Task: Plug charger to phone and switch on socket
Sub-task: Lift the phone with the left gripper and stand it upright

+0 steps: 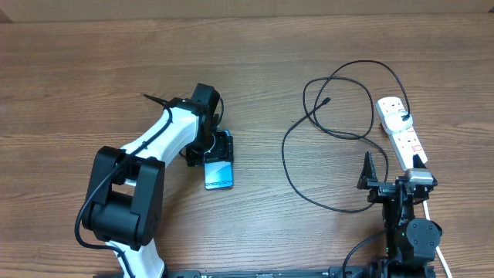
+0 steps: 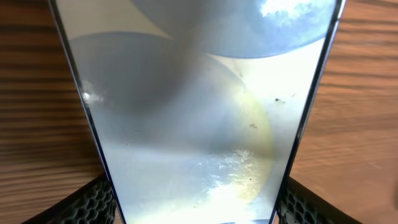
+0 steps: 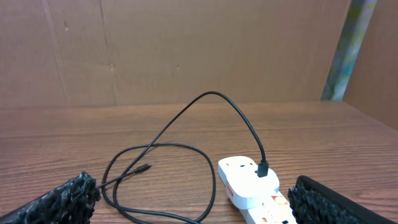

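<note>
Brown wood-grain table all across. On the left, the left tool is clamped on the long edges of a slim rectangular phone with a pale blue-teal screen, which is held tilted up off the table with black fingers at either side. Moving right, a long thin black cable loops loose, its small plug tip lying free, well apart from the phone. Far right, a white elongated power strip carries the cable's other end, and the right tool sits at its near end, jaws spread wide, gripping nothing.
</note>
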Robot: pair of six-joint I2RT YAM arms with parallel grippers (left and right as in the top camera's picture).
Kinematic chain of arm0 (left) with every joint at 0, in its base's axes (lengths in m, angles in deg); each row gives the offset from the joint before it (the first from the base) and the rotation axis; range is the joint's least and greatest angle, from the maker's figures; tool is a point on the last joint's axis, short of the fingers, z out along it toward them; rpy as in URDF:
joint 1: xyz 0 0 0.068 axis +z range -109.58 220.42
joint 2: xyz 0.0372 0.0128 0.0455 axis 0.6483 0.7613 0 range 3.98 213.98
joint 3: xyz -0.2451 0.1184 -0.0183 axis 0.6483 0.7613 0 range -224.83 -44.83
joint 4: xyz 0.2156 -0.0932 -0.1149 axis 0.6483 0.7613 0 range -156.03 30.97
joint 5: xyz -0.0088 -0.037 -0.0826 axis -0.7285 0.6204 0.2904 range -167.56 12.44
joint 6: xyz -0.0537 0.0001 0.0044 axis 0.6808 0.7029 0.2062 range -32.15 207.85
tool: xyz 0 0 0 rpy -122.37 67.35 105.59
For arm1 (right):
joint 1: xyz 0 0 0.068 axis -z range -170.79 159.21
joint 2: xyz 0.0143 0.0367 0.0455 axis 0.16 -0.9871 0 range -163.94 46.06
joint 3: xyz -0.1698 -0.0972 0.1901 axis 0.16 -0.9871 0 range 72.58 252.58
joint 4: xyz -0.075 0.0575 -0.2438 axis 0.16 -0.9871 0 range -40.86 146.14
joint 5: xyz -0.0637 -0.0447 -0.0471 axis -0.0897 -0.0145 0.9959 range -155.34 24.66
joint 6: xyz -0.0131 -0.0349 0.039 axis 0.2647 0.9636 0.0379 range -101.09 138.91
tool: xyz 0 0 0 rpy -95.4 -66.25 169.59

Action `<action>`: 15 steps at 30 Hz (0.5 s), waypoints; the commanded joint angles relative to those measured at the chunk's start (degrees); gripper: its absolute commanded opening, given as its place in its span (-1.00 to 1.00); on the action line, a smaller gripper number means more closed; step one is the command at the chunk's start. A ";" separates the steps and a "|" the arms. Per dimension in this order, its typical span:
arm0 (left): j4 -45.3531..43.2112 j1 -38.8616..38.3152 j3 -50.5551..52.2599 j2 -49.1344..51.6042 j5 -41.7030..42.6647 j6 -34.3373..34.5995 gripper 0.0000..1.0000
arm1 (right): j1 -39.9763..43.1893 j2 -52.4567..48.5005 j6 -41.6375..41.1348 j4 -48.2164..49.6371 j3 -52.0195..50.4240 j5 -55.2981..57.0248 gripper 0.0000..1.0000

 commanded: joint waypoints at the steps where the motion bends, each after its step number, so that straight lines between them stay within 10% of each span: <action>1: 0.66 0.72 -0.74 2.84 13.35 -2.16 0.13 | -0.42 0.31 0.24 0.35 -0.61 -0.33 1.00; 15: 2.38 4.13 -1.97 2.84 42.60 -3.78 0.08 | -0.42 0.31 0.24 0.35 -0.61 -0.33 0.99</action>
